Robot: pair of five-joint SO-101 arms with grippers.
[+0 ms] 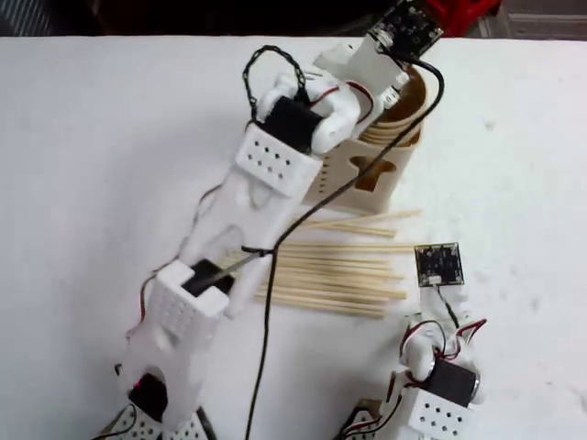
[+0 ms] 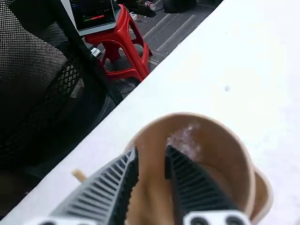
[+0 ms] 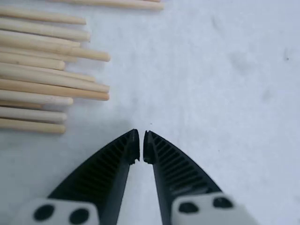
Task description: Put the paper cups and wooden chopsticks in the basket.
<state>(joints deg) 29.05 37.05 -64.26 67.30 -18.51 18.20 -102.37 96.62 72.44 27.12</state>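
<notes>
1. High view: my left arm [image 1: 275,165] is stretched out over the basket [image 1: 367,179] at the far side of the table [image 1: 92,137], and the paper cups [image 1: 408,115] are stacked inside it. The wooden chopsticks [image 1: 339,270] lie loose just in front of the basket, their long axes running side to side. My right arm [image 1: 440,385] sits by their right-hand ends, so I judge it the nearer arm for them.
2. Left wrist view: the left gripper [image 2: 151,152] hangs over the mouth of a paper cup [image 2: 220,150], jaws parted a little. I can make out nothing between them.
3. Right wrist view: the right gripper [image 3: 141,133] is empty, jaws closed to a sliver, low over bare table. The chopstick ends lie ahead of the tips and off to one side, crosswise to the jaws' line. I'd swing over and open first.
</notes>
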